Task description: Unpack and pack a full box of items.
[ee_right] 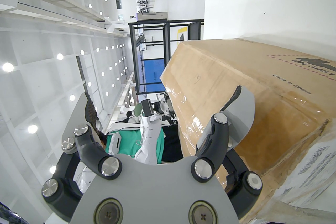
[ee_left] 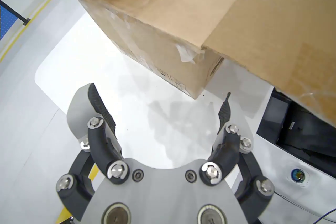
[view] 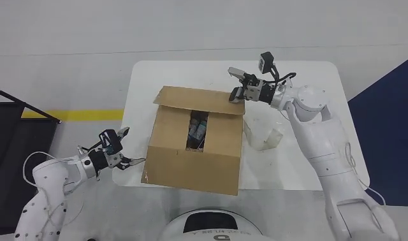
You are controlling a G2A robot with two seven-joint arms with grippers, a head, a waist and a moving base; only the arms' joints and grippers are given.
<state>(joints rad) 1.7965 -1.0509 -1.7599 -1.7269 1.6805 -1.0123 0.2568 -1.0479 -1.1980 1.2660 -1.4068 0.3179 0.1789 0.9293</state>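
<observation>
Left arm (view: pixel 64 174) low at counter (view: pixel 299 81) corner, jaws open, apart from cardboard box (view: pixel 191 158) mid-counter, right arm (view: pixel 312 123) at box's far flap edge, jaws open, top view shows items (view: pixel 197 131) through flap gap, left wrist view torn tape (ee_left: pixel 187 54).

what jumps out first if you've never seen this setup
A big cardboard box sits in the middle of the white table, its top flaps parted on a dark gap with items inside. The right end effector is open at the box's far right corner; the left end effector is open beside its left side.
</observation>
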